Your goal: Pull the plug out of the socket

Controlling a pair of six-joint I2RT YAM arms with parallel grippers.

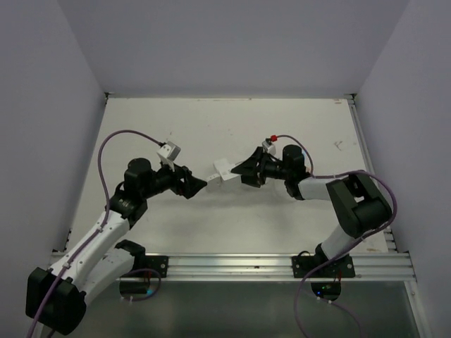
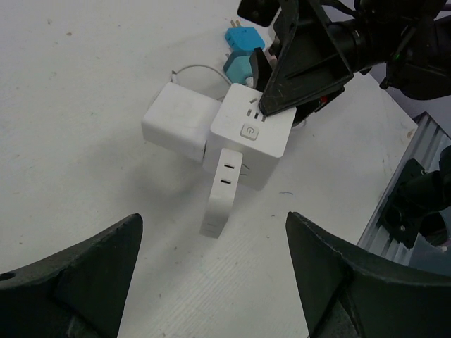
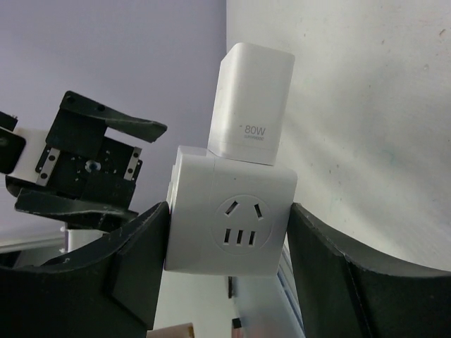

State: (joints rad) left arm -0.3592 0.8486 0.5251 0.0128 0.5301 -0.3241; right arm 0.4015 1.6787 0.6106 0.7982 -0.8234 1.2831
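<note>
The socket [image 1: 227,171], a white cube with slot holes, is gripped at two opposite sides by my right gripper [image 1: 243,172]. In the right wrist view the cube [image 3: 239,204] sits between the gripper's [image 3: 229,243] black fingers [image 3: 134,260]. A white 80W charger plug [image 3: 250,102] sticks out of one face. In the left wrist view the cube [image 2: 250,134] carries that charger [image 2: 176,120] on its left and a flat white plug [image 2: 224,186] on its near face. My left gripper [image 2: 213,246] is open and empty, a short way from the flat plug [image 1: 213,179].
Two blue plugs [image 2: 239,51] lie just behind the cube, by a thin white cable loop [image 2: 194,70]. The aluminium rail [image 1: 282,264] runs along the table's near edge. Walls enclose the table on the left, back and right.
</note>
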